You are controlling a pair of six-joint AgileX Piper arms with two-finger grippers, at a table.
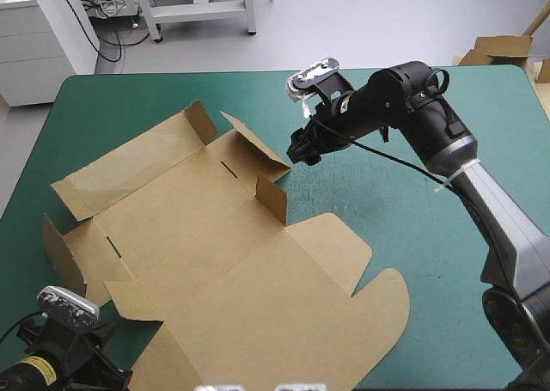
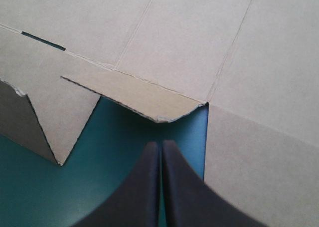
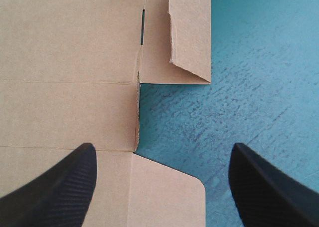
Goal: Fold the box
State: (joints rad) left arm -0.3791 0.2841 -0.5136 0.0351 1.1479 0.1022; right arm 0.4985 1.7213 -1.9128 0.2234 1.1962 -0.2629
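box [image 1: 215,253] lies mostly flat on the teal-green table [image 1: 412,236], left of centre, its long axis on a diagonal from the far left toward the near right. a few flaps along the far and left edges are tipped up; the lid panel is flat at the near right.

right gripper [image 3: 162,147] is spread wide and holds nothing. it hangs over the box's right edge, at the notch between the short side flap [image 1: 273,198] and the lid's rounded flap [image 3: 164,192]. one finger is over board, the other over bare cover (height above the sheet is hard to judge).

left gripper [image 2: 160,145] is pinched to a point and empty, at the near-left side. a flap corner [image 2: 164,118] sits just ahead of its tips, not touching.

judgement: the right arm looks better placed to act. the sheet spreads from it toward the table's left, so the side flap and the wall behind it lie just ahead of its fingers.
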